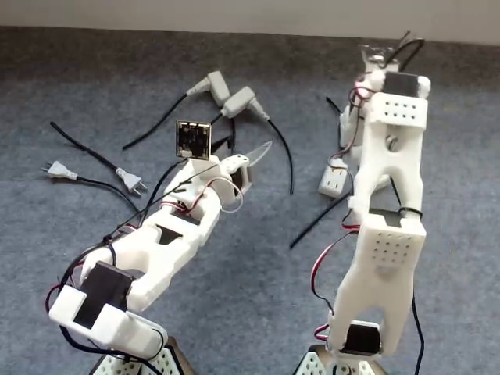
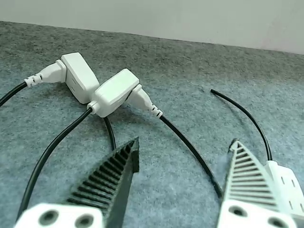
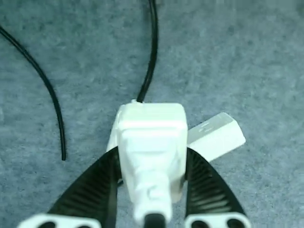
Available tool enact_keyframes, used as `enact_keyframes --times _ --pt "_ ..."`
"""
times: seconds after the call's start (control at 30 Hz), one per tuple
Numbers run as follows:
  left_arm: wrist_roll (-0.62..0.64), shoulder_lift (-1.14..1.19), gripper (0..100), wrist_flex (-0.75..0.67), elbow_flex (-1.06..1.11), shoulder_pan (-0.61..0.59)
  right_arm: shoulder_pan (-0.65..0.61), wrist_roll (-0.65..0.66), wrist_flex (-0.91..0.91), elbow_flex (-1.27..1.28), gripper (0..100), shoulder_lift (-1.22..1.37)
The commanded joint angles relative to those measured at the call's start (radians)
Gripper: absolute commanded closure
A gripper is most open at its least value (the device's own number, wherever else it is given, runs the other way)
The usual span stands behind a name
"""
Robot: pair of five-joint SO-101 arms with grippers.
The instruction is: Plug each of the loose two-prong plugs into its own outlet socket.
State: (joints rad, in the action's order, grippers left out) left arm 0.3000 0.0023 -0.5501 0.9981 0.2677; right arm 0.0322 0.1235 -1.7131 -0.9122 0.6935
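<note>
Above the counter, right tool is clamping a white plug, likely needing a square push into the socket; left tool is gaping.

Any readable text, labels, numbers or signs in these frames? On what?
No readable text anywhere.
Faint marks on the white rectangular plastic block beside the gripped white plastic connector body: too blurred to read.
Specks on the dark square circuit board on the left arm: too small to read.
</note>
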Motion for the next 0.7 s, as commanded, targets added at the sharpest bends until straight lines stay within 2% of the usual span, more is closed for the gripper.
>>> enact_keyframes --times 0.0,0.23,0.53,0.67 --pt "0.005 -0.005 71 -0.017 -0.008 0.002 -0.022 0.008 0.042 -0.087 91.2 -0.024" --pt "0.005 -0.005 71 -0.018 -0.010 0.002 -0.090 0.008 0.044 -0.124 91.2 -0.024" --pt "0.005 -0.007 71 -0.020 -0.010 0.004 -0.085 0.009 -0.039 -0.217 91.2 -0.068" --pt "0.005 -0.007 71 -0.020 -0.010 0.004 -0.099 0.009 -0.004 -0.220 91.2 -0.051"
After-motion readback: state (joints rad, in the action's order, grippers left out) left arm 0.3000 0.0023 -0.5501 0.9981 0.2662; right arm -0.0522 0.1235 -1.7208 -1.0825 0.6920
